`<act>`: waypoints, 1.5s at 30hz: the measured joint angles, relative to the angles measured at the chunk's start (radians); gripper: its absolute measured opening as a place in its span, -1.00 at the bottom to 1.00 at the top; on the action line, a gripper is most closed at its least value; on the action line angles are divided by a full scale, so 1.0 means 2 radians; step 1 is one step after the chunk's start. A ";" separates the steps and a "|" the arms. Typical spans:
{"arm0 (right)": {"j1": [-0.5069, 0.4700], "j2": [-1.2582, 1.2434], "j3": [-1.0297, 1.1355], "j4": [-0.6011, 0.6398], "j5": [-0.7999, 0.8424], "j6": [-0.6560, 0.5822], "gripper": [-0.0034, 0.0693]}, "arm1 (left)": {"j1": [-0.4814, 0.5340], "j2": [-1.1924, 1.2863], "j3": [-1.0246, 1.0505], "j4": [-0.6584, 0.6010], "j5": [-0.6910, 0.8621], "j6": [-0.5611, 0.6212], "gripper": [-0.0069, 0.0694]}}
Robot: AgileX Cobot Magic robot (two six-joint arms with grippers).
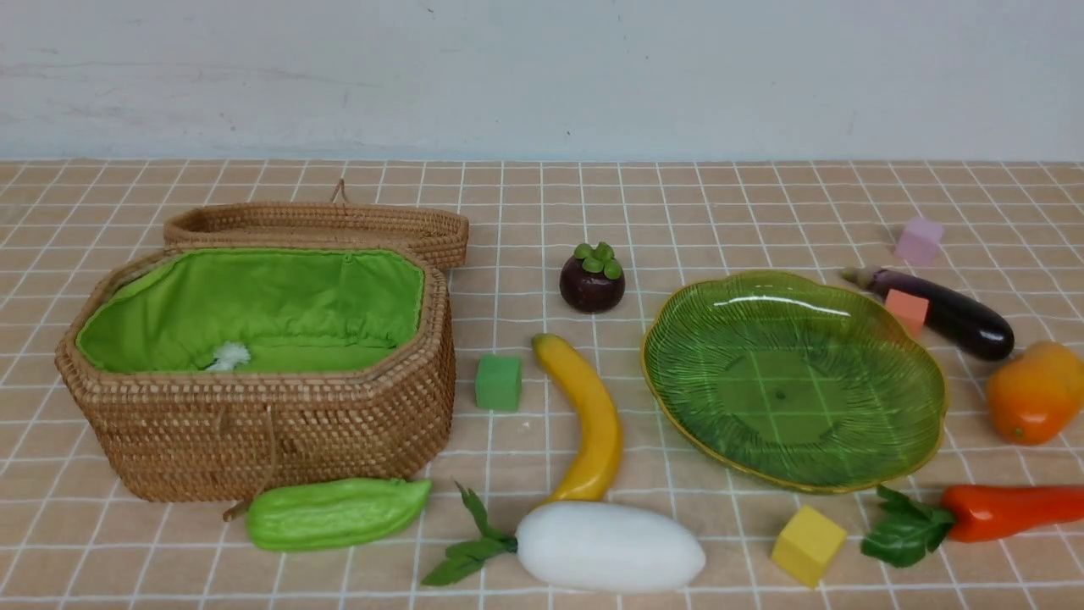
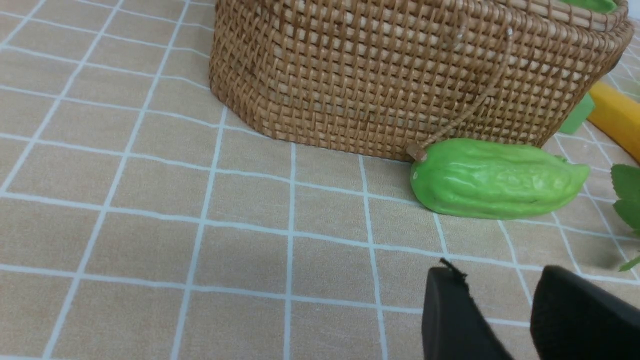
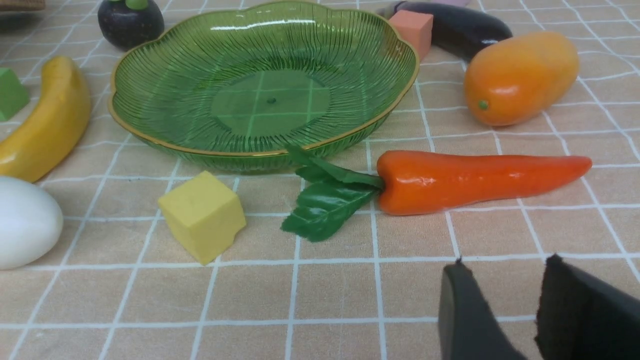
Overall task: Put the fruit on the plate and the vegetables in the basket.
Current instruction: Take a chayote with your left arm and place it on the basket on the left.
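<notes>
Ahead of the left jaws and close to them, the bumpy green gourd [image 2: 495, 180] is lying on the bench [image 2: 150, 225]. Its far side is touching, or nearly touching, the foot of the wicker basket [image 2: 400, 85]. These jaws are standing moderately apart and are holding nothing.

The right jaws are also parted and are carrying nothing. Just ahead of them the carrot [image 3: 475, 180] is lying crosswise, with its leaves reaching the wall of the green plate [image 3: 165, 75]. Beyond the carrot the orange oval fruit [image 3: 520, 77] is sitting beside the eggplant [image 3: 460, 27].

As I am judging it, the sorting is only beginning. Nothing is resting on the plate, and no vegetable is showing in the basket.

The gourd is looking like the likely first pick for the left jaws. That move is calling for them to come down over the middle of the gourd and close across its short width. After that, it is calling for a lift high enough to clear the basket rim. With the gourd sitting so close to the wicker, little room is remaining on that side.
</notes>
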 joint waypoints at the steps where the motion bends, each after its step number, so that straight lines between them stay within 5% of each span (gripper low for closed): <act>1: 0.000 0.000 0.000 0.000 0.000 0.000 -0.24 | 0.000 0.000 0.000 -0.002 -0.002 0.000 -0.19; 4: 0.000 0.000 0.000 0.000 0.000 0.000 -0.24 | 0.000 0.000 0.000 -0.029 -0.021 -0.013 -0.19; 10: 0.000 0.000 0.000 0.000 0.000 0.000 -0.24 | 0.000 0.000 0.000 -0.230 -0.128 -0.088 -0.19; 15: 0.000 0.000 0.000 0.000 0.000 0.000 -0.24 | 0.000 0.000 -0.003 -0.279 -0.194 -0.092 -0.27; 23: 0.000 0.000 0.000 0.000 0.000 0.000 -0.24 | 0.000 0.087 -0.144 -0.247 -0.017 0.022 -0.85; 27: 0.000 0.000 0.000 0.000 0.000 0.000 -0.24 | 0.000 0.197 -0.230 -0.237 0.121 0.102 -0.85; 33: 0.000 0.000 0.002 -0.007 -0.015 0.006 -0.24 | -0.005 0.277 -0.285 -0.231 0.187 0.140 -0.85; 42: 0.000 0.000 0.006 0.182 -0.146 0.171 -0.24 | -0.099 0.383 -0.339 -0.156 0.293 0.247 -0.85; 45: 0.006 0.000 -0.012 0.220 -0.107 0.189 -0.33 | -0.148 0.427 -0.354 -0.120 0.295 0.250 -0.85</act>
